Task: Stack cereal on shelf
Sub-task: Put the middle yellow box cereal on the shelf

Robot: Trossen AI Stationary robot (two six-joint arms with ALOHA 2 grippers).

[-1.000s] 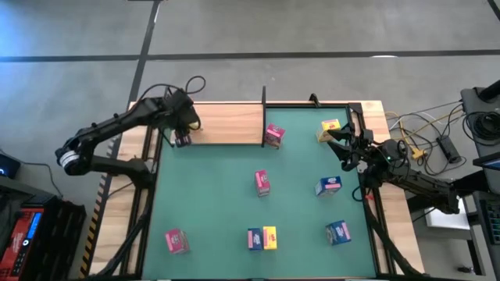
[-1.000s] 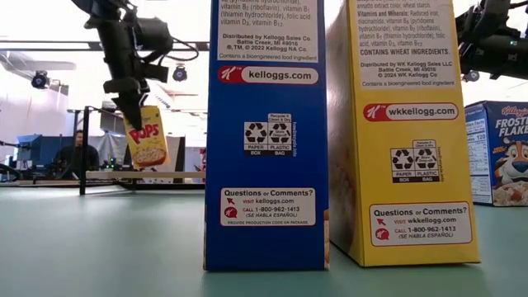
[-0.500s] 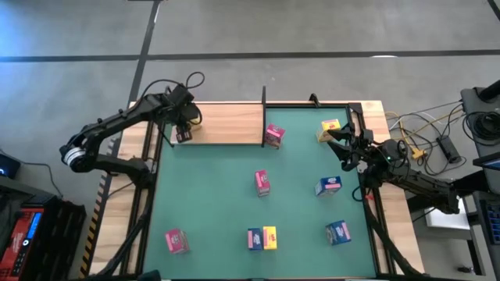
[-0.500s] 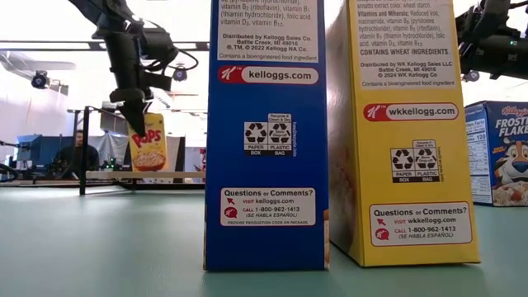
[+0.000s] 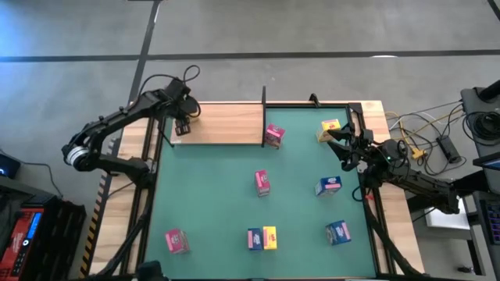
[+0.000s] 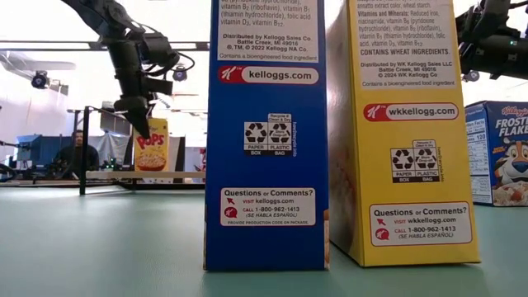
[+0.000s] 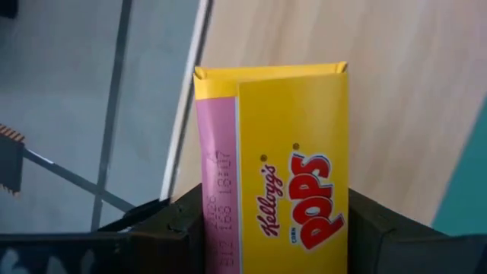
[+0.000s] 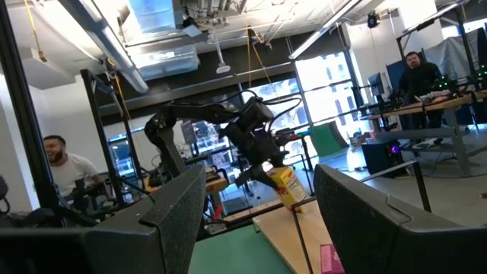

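Cereal boxes lie scattered over the green mat (image 5: 297, 203), and one yellow Pops box (image 7: 293, 183) stands upright on the shelf (image 5: 226, 123), the pale wooden board at the mat's far left corner. The left gripper (image 5: 182, 125) is over that box, its two dark fingers (image 7: 179, 228) flanking the box's lower sides; whether they press the carton or stand just clear cannot be told. In the low view the same box (image 6: 151, 144) rests on the board with the left gripper's tip at its top edge. A thin black upright (image 5: 263, 117) bounds the shelf on its right, and a pink box (image 5: 273, 136) stands just beside that upright, on the mat. The right gripper (image 5: 337, 143) hovers near the table's right edge with its fingers (image 8: 171, 213) held apart and nothing between them, next to a yellow box (image 5: 329, 129) and above a blue box (image 5: 328, 186). A second pink box (image 5: 262, 182) sits mid-mat; a third pink box (image 5: 176, 240), a blue-and-yellow pair (image 5: 262, 238) and another blue box (image 5: 337, 232) line the near edge. The pair fills the low view's foreground. People (image 8: 65, 164) show in the room beyond.
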